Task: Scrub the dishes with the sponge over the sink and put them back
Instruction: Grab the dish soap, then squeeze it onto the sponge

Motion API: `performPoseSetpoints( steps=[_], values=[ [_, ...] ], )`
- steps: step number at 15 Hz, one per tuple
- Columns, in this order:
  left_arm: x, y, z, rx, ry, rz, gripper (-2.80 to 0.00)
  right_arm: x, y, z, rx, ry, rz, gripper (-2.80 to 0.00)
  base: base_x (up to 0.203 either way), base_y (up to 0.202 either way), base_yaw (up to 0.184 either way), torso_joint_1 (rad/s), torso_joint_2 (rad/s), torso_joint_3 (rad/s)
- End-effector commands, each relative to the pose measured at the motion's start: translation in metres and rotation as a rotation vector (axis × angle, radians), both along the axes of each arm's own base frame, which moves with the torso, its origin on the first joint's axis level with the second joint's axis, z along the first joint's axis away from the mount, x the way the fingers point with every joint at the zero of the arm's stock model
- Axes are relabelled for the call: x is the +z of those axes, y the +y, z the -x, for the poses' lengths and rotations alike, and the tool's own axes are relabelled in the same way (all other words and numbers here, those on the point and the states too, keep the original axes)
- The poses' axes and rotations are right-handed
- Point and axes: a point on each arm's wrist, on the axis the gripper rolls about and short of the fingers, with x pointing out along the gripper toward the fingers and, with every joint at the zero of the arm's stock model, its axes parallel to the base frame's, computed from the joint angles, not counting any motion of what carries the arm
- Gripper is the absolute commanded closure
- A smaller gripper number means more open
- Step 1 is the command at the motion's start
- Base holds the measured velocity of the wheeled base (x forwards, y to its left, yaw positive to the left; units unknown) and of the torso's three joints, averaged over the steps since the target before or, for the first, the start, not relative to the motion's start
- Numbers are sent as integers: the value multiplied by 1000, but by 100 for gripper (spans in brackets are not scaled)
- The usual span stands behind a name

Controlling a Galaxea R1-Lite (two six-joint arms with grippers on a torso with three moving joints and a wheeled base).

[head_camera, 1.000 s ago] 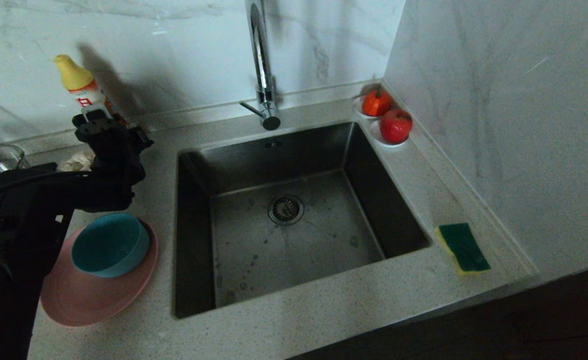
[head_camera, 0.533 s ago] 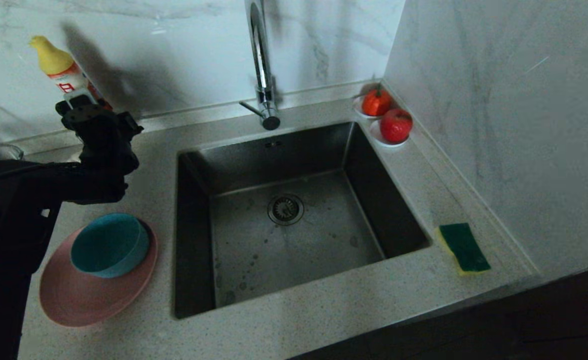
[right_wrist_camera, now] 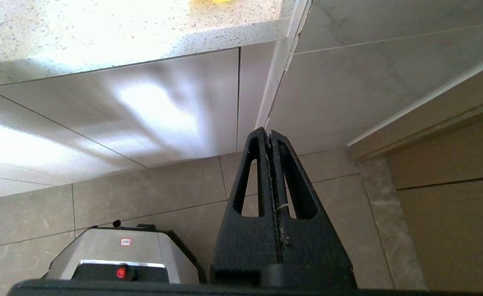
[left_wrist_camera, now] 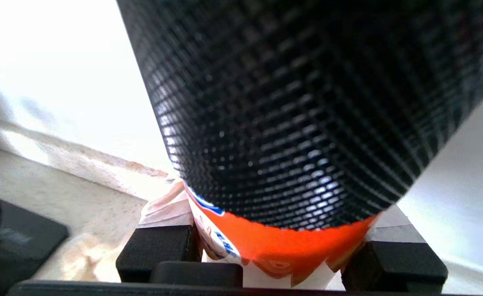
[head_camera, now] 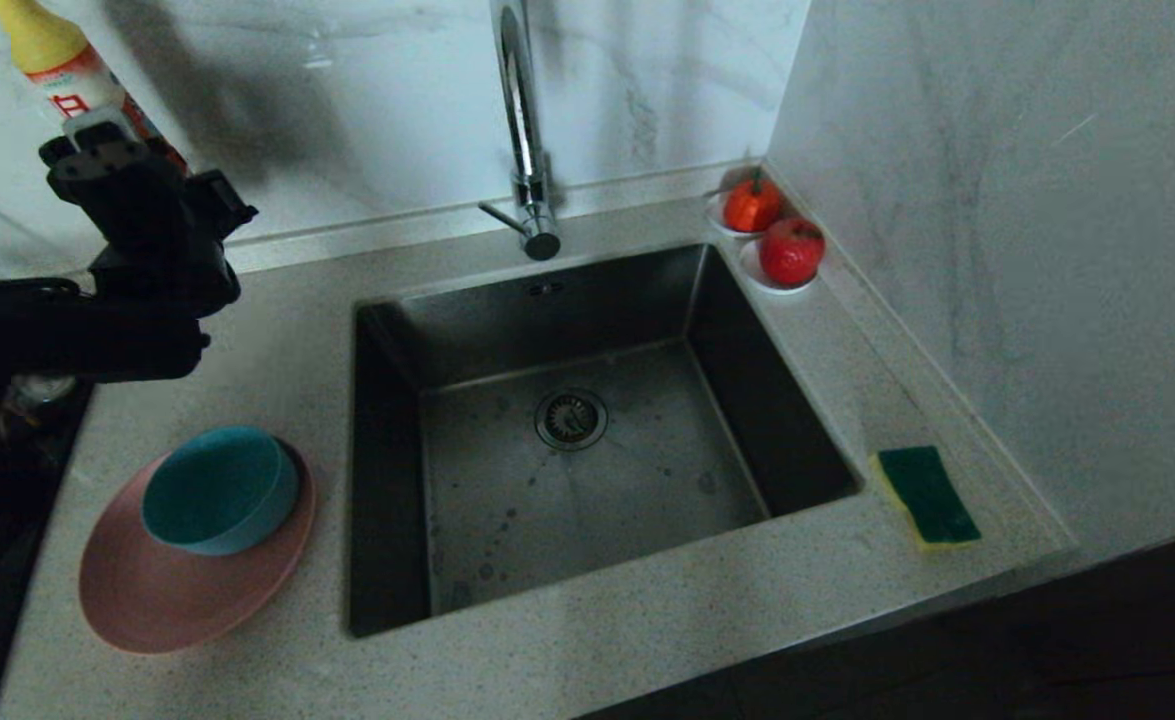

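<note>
- Sink (head_camera: 587, 300): deep square steel basin with a round central drain, nothing in it; lies right of the left gripper (head_camera: 112, 160).
- Pink plate (head_camera: 147, 600): shallow, holds the teal bowl (head_camera: 217, 490); both sit on the counter below the left gripper.
- Sponge (head_camera: 927, 495): yellow foam, green face up, far right of the sink.
- Left gripper: raised, clamps an orange-labelled bottle (head_camera: 52, 55) with yellow cap.
- Right gripper (right_wrist_camera: 269, 135): fingers pressed together, parked above counter level.

Head view dim, bluish; soft shadow of left arm on the back wall (head_camera: 247, 110). Left wrist view blown out white, bottle (left_wrist_camera: 282, 242) close-up and out of focus. Right wrist view: glare patch on the cabinet panel (right_wrist_camera: 155, 107), otherwise sharp.
</note>
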Motion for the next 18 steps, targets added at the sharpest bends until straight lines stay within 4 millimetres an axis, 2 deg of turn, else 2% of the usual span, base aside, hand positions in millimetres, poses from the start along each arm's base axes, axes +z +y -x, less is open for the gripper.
performPoseSetpoints(
  steps=[1,4,7,13,15,18],
  values=[
    [50,-17,54,-43,-47,-17,0,0,0,0,0,2,0,0,0,0,0,0,0,0],
    [77,-33,106,-106,2,-38,0,0,0,0,0,2,0,0,0,0,0,0,0,0],
    [95,-52,161,-187,42,-85,0,0,0,0,0,2,0,0,0,0,0,0,0,0],
    [103,-97,265,-408,135,-269,0,0,0,0,0,3,0,0,0,0,0,0,0,0],
    [104,-106,289,-494,174,-351,0,0,0,0,0,4,0,0,0,0,0,0,0,0],
    [103,-115,315,-595,210,-444,0,0,0,0,0,2,0,0,0,0,0,0,0,0]
  ],
)
